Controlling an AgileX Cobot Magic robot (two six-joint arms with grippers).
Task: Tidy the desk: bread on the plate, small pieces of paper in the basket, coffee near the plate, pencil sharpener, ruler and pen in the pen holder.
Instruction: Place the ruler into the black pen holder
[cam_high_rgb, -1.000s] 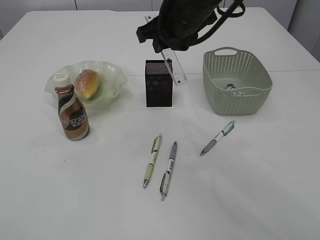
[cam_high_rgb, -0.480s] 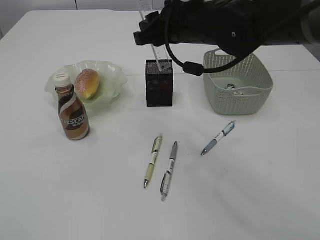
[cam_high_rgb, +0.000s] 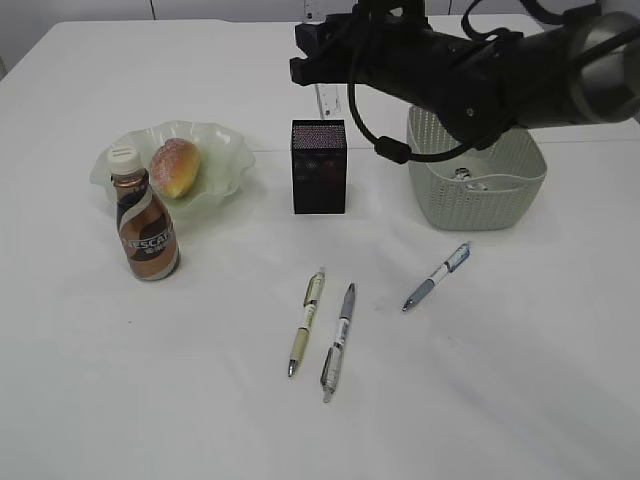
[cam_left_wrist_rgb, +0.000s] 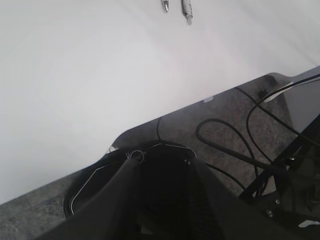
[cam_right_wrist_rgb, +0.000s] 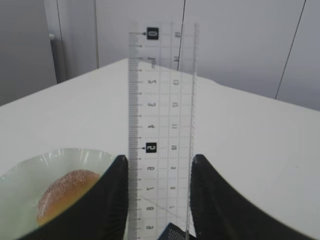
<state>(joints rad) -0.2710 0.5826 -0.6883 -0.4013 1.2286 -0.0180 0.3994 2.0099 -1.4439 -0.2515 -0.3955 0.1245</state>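
Your right gripper (cam_right_wrist_rgb: 159, 200) clamps the clear plastic ruler (cam_right_wrist_rgb: 161, 125) by its edges; it stands upright, black scale marks facing you, above the black square pen holder (cam_high_rgb: 318, 167). Your left gripper's jaws are partly open.

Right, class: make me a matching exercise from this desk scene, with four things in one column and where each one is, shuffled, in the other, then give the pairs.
Things:
1. bread
2. ruler
3. coffee bottle
4. three pens

Places:
A. lying on the table in front of the pen holder
B. clamped upright in the right gripper
C. on the plate
D. standing in front of the plate

Pairs: 1-C, 2-B, 3-D, 4-A
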